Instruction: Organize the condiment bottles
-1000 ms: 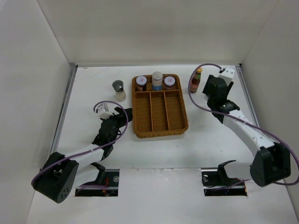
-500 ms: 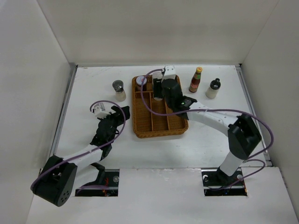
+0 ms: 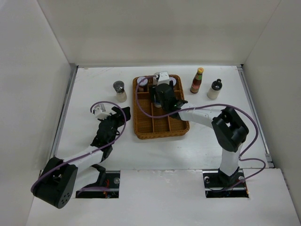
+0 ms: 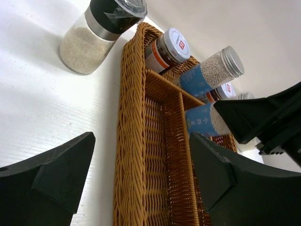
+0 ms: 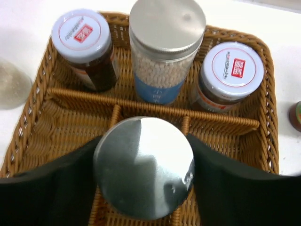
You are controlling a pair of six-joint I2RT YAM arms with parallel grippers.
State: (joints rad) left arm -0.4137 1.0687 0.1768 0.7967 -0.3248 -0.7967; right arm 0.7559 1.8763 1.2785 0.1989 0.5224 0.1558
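Note:
My right gripper (image 5: 144, 175) is letting go of a white blue-banded bottle's silver cap (image 5: 141, 155), with the bottle upright over the middle of the wicker tray (image 3: 161, 126), just in front of the back row. That row holds a red-labelled jar (image 5: 83, 46), a second blue-banded bottle (image 5: 165, 52) and another red-labelled jar (image 5: 231, 75). In the top view the right gripper (image 3: 162, 93) hides most of them. The grey-lidded shaker (image 3: 119, 91) stands left of the tray. The red sauce bottle (image 3: 197, 80) and the black-capped bottle (image 3: 215, 89) stand to its right. My left gripper (image 3: 115, 120) is open and empty beside the tray's left rim (image 4: 128, 141).
The tray has three long front compartments (image 3: 153, 115) behind its near rim. White walls close in the table on the left, back and right. The right arm's purple cable (image 3: 207, 109) loops over the table to the right of the tray.
My right arm swung from the back right corner to over the tray, uncovering the black-capped bottle, then shifted a little left. The left arm barely moved.

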